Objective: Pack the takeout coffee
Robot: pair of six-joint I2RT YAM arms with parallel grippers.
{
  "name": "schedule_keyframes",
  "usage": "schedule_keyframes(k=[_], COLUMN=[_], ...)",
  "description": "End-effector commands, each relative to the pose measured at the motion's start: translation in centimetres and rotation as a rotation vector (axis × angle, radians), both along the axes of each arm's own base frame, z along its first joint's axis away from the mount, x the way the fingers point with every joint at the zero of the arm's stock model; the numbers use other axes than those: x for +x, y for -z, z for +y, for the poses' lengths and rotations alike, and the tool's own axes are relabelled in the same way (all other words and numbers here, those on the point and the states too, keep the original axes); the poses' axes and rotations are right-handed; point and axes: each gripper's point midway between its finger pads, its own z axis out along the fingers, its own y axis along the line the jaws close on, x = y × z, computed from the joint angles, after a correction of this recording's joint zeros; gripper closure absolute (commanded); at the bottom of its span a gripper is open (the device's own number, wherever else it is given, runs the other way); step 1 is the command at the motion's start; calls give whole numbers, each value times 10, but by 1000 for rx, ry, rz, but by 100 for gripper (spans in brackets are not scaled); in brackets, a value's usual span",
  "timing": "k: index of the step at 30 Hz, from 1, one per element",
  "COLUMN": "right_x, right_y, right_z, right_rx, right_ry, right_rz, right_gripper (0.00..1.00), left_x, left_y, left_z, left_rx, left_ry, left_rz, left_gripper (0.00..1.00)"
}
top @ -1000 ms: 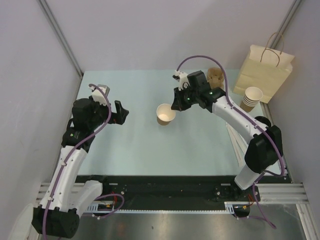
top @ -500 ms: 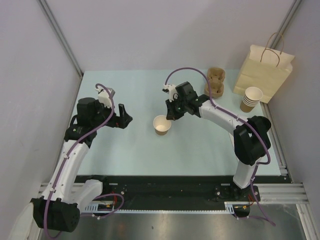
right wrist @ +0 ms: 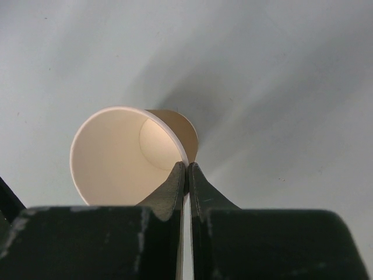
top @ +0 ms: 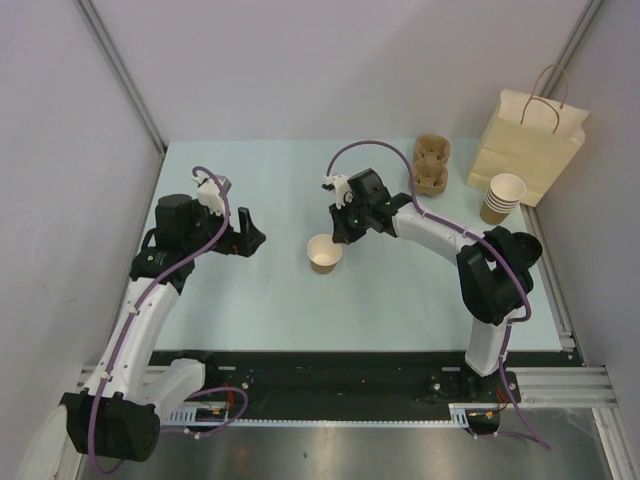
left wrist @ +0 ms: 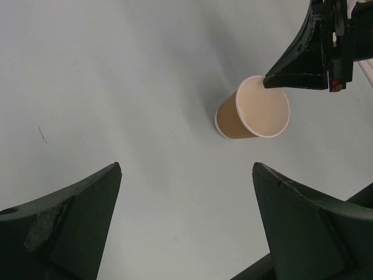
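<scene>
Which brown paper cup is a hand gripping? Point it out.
The lone brown kraft-paper cup at mid-table: the right hand is shut on its rim wall. The other cups stand stacked by the tan paper bag, untouched.

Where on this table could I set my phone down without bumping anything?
Bare room: the broad near strip of the pale green table, between the small brown kraft-paper cup and the near edge, and the far-left corner beyond the open left end effector. Crowded: the far-right corner, with the tan paper bag, stack of brown paper cups and brown pulp carrier.
</scene>
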Motion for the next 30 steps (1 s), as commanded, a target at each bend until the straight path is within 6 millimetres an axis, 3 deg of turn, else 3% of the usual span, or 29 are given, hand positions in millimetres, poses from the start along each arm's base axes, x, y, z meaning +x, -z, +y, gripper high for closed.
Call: schedule_keyframes(k=[1, 2, 5, 6, 11, 12, 16, 21, 27, 30], right_x=[7, 5, 4, 4, 3, 0, 1, 7, 0, -15], right_y=[-2, -3, -9, -12, -54, -60, -101, -154, -175, -166], right_z=[6, 6, 6, 5, 2, 0, -13, -51, -124, -158], right_rx=[6, 6, 9, 14, 53, 51, 82, 137, 36, -52], right_ry=[-3, -3, 5, 17, 31, 33, 63, 140, 257, 285], right_rz=[-44, -41, -45, -44, -105, -106, -165, -210, -261, -228], right_gripper=[90, 86, 58, 42, 13, 1, 0, 1, 0, 0], left_x=[1, 1, 0, 1, 3, 4, 7, 12, 21, 24], left_y=[-6, -5, -4, -6, -7, -8, -10, -14, -15, -15], left_z=[-2, -2, -2, -3, -4, -4, -7, -12, -17, -19], left_rx=[-17, -16, -18, -20, -23, -25, -33, -51, -66, -75], left_ry=[12, 12, 14, 17, 25, 28, 42, 63, 81, 90], left_rz=[-24, -23, -24, -30, -34, -37, -38, -46, -47, -50], left_gripper=[0, 1, 1, 1, 1, 0, 1, 0, 0, 0])
